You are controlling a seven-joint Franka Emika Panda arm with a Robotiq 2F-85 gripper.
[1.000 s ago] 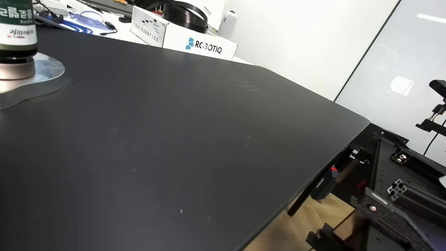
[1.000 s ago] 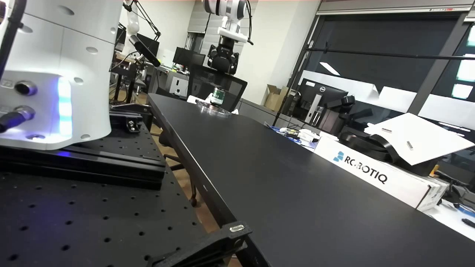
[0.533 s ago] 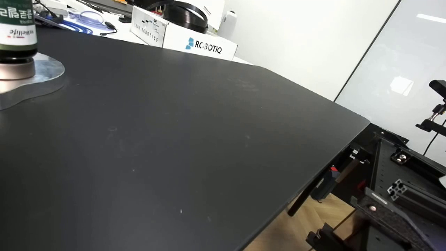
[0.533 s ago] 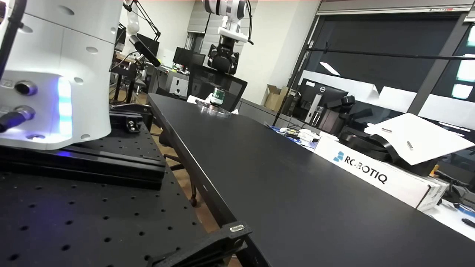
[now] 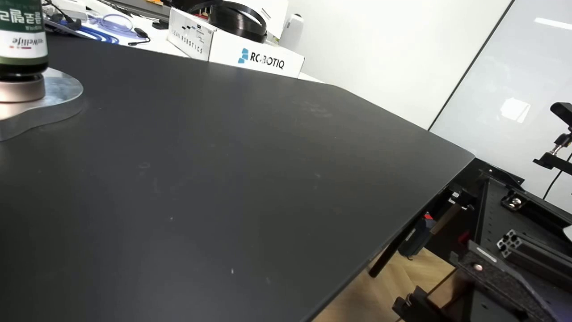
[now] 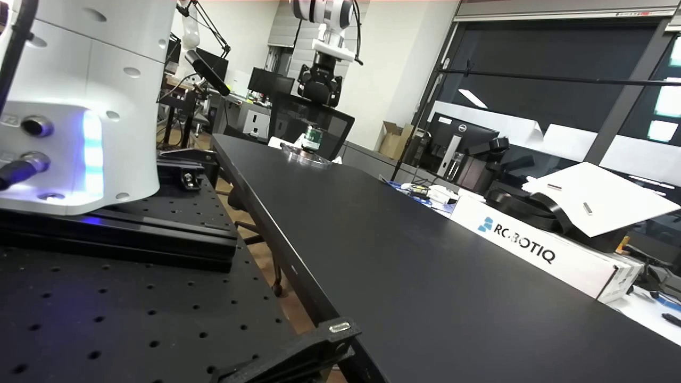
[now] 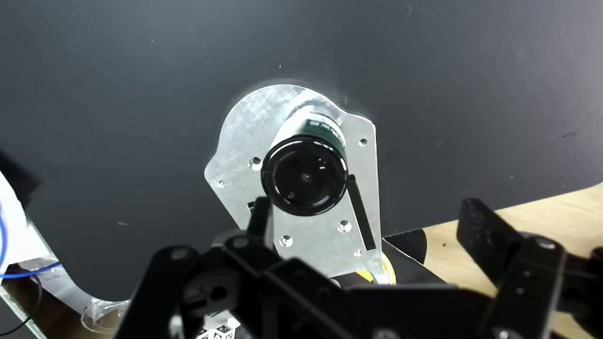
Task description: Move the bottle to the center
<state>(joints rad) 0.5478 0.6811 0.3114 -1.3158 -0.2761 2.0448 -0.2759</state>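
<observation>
The bottle stands cap-down on a flat silver plate; its green label with white lettering reads upside down. It is at the left edge of an exterior view [image 5: 22,38], at the table's far end in an exterior view [image 6: 313,138], and its dark bottom faces the camera in the wrist view [image 7: 305,176]. My gripper [image 7: 366,207] is open and empty, with one finger beside the bottle's lower left in the picture. In an exterior view the gripper [image 6: 320,96] hangs above the bottle, apart from it. The center is the plain middle of the black tabletop [image 6: 383,239].
The silver plate [image 7: 245,125] lies near the table's end and edge; it also shows in both exterior views [image 5: 65,87] [image 6: 322,160]. A white Robotiq box [image 5: 257,58] and cables [image 5: 118,27] are beyond the long edge. A chair [image 6: 340,122] stands behind the table end.
</observation>
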